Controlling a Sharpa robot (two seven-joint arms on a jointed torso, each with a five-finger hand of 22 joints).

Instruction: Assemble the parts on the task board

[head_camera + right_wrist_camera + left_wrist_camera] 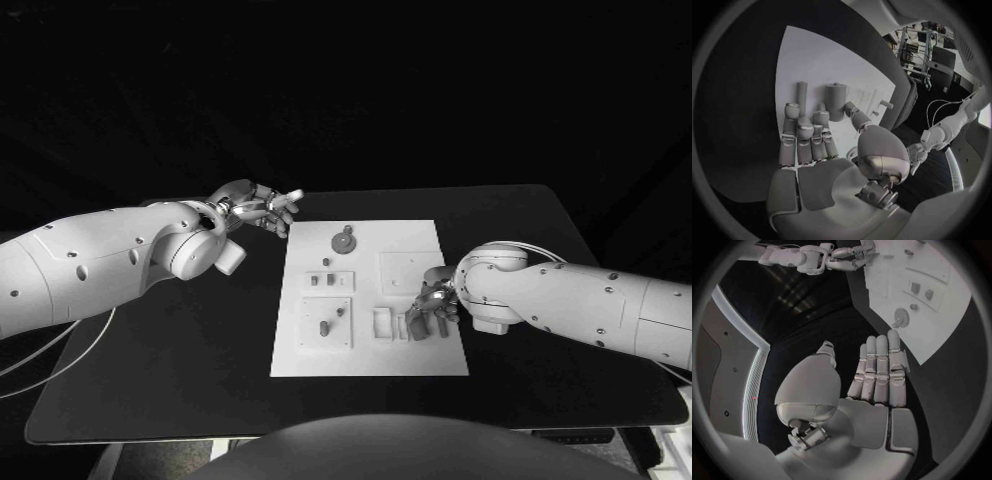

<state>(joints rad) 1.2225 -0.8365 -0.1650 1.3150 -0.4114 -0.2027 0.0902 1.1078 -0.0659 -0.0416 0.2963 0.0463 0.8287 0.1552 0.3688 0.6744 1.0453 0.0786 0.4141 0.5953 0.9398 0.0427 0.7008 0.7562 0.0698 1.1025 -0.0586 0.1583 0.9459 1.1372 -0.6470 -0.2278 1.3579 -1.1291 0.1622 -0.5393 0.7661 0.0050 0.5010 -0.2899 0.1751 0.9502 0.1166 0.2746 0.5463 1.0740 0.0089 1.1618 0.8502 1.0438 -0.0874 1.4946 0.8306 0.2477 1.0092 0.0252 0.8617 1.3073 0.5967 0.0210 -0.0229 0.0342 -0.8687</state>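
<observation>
Nearest, on the black table (173, 370), the white task board (368, 350), lying flat in the middle, long side running away from the robot.

On the board's near right part, the right hand (430, 305), fingers pointing down and bent, tips just beside two grey upright parts (834, 97) in the right wrist view. Cannot tell if the tips touch them; nothing seen grasped, fingers partly closed and closing.

Beside that hand, toward the middle, small raised parts (382, 322), and further left a square block with a peg (326, 320).

Further away, small pieces (329, 281), then a round part (343, 240) near the far edge.

Farthest, the left hand (260, 210), off the board, above the table just beside the far left corner, fingers (879, 370) straight and released, holding nothing.
</observation>
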